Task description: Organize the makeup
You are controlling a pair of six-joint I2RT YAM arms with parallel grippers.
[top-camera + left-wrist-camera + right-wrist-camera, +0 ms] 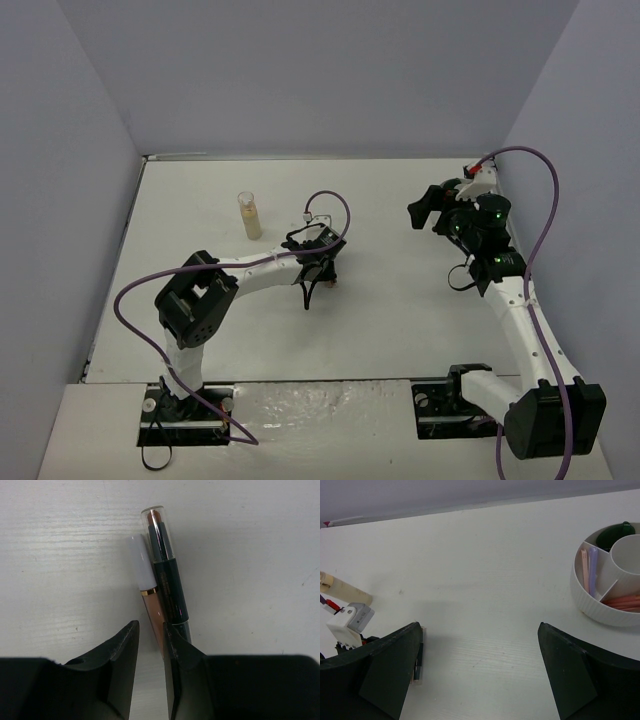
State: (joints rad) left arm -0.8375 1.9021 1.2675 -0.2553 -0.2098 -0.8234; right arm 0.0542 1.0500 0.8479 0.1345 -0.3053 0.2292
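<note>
Left gripper [151, 627]: low over the middle of the table [400, 300], jaws drawn close but apart, with a strip of bare table showing between them. It grasps nothing that I can see.
Pink tube [154, 615]: lies flat on the table, pale cap pointing away from the gripper. Its near end sits in the mouth of the jaws, against the finger [180, 655] on the right of the wrist view. The other finger stands off it.
Dark stick [167, 580]: lies alongside the pink tube, touching it. A reddish-brown tip shows under its clear cap, and its near end is hidden behind that same finger.
Bottle [250, 216]: upright with beige liquid in it, out on the table to the left of the left gripper and apart from it.
Right gripper [480, 627]: released, jaws spread wide, only bare table between them, held over the far right of the table.
Bowl [600, 607]: white, ribbed and divided, just right of the right gripper in its wrist view.
Pink stick [583, 567] and lilac stick [592, 567]: side by side in one outer compartment of the bowl.
Red sticks [622, 601]: together in the next compartment.
Green disc [615, 532]: in the far compartment, partly hidden behind the inner cup.
</note>
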